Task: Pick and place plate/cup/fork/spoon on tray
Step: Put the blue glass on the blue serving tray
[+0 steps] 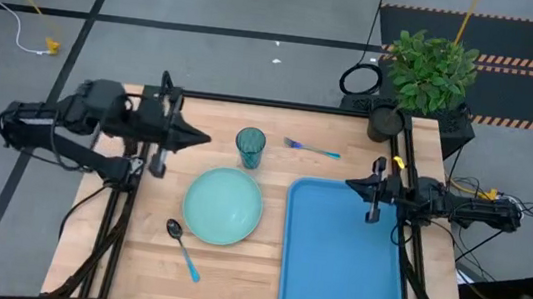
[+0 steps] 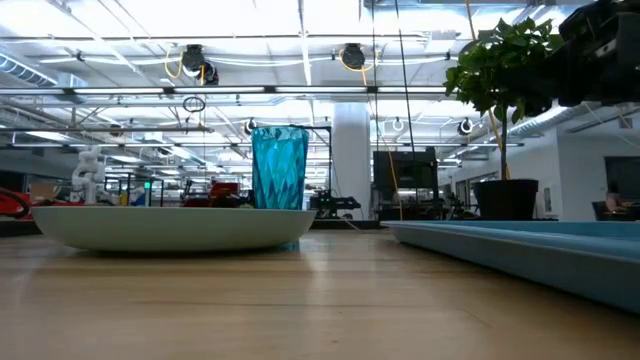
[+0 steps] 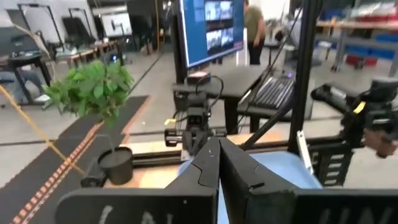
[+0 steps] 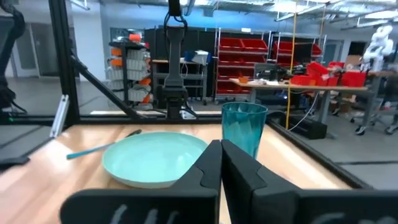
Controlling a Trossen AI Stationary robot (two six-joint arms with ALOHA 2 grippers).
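Note:
The pale mint-green plate [image 1: 223,205] lies on the wooden table, left of the blue tray [image 1: 343,254]. The teal cup [image 1: 250,148] stands upright just beyond the plate. The fork [image 1: 312,149] lies near the far edge, and the spoon [image 1: 183,246] lies near the plate's near-left side. My left gripper [image 1: 205,140] is shut and empty, pointing right, left of the cup. My right gripper [image 1: 351,184] is shut and empty over the tray's far end, pointing left. The right wrist view shows the plate [image 4: 155,158], cup [image 4: 244,127] and spoon [image 4: 102,148].
A potted plant [image 1: 426,72] stands at the table's far right corner. Black frame rails run along the table's left and right edges. The low view shows the plate [image 2: 170,225], the cup [image 2: 279,167] behind it and the tray's rim [image 2: 540,245] at right.

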